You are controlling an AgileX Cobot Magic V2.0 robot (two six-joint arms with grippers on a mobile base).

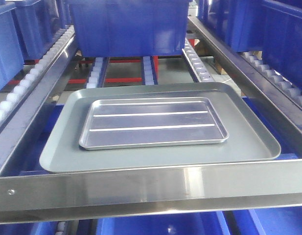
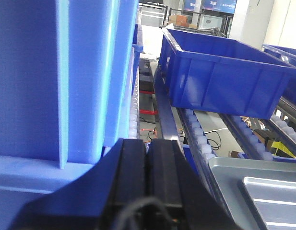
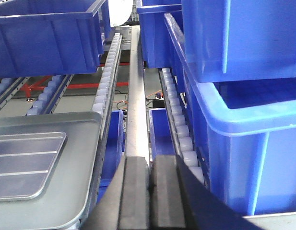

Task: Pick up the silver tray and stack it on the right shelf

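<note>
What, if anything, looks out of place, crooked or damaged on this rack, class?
Nothing stands out. The silver tray lies flat inside the larger grey tray, roughly square with it, behind the shelf's front bar. No dents or spills show. Both hands, left and right, are shut and empty.

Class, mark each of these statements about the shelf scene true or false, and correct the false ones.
1. The silver tray lies inside the larger grey tray. True.
2. The silver tray's floor is smooth. False: two long ridges cross it.
3. A blue bin stands behind the trays. True.
4. The left gripper holds the silver tray. False: its fingers are closed together on nothing.
5. The right gripper is wide open. False: it is shut.
</note>
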